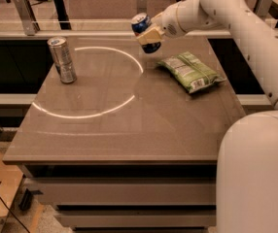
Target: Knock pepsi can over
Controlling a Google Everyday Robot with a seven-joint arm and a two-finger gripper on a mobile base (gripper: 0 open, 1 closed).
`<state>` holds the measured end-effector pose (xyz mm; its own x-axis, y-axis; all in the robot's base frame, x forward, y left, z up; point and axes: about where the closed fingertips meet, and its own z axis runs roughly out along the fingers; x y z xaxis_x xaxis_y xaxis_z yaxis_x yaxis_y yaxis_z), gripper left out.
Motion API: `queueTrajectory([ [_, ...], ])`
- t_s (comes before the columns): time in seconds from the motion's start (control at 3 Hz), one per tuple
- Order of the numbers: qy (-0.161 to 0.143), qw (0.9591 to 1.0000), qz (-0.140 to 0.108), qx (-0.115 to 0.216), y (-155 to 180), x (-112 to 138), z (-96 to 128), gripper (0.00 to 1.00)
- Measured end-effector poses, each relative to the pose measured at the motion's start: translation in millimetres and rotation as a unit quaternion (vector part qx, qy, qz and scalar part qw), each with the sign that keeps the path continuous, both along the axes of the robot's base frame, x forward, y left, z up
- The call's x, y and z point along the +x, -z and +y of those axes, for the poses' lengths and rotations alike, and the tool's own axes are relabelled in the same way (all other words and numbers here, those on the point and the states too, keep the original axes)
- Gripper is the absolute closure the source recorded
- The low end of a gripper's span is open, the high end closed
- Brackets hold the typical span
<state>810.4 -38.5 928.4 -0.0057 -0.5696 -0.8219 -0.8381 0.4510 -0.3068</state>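
Item one: the pepsi can (140, 23), dark blue with a silver top, still in my tool (147, 35), whose tan fingers (152, 32) are opening at the can's middle. The can is tilted, its top leaning toward the left of the view. It appears raised off the surface (129, 130), over the far side. Item two: my arm (226, 13), white, reaching in from the right of the view, with the tool at its end above the far edge of the surface. Item three: a silver can (62, 59), taller and slimmer, standing upright near the far left corner, well apart from the pepsi can. Item four: a green snack bag (190, 71), lying flat on the right side of the surface, near the tool but not touching it. Item five: a bright ring of light (88, 114) on the brown top, between the silver can and the bag, its far right arc passing just under the pepsi can.
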Motion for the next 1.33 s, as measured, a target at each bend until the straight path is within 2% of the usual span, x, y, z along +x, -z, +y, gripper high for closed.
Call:
queueTrajectory([
  [0.33,-0.037,0.9929,-0.002,-0.113,16,-24,-7,0.6],
  [0.67,-0.075,0.9756,-0.019,-0.205,33,-40,-2,0.36],
  [1.0,-0.114,0.9605,-0.033,-0.252,46,-51,14,0.13],
  [1.33,-0.16,0.9448,-0.048,-0.282,63,-67,42,0.0],
])
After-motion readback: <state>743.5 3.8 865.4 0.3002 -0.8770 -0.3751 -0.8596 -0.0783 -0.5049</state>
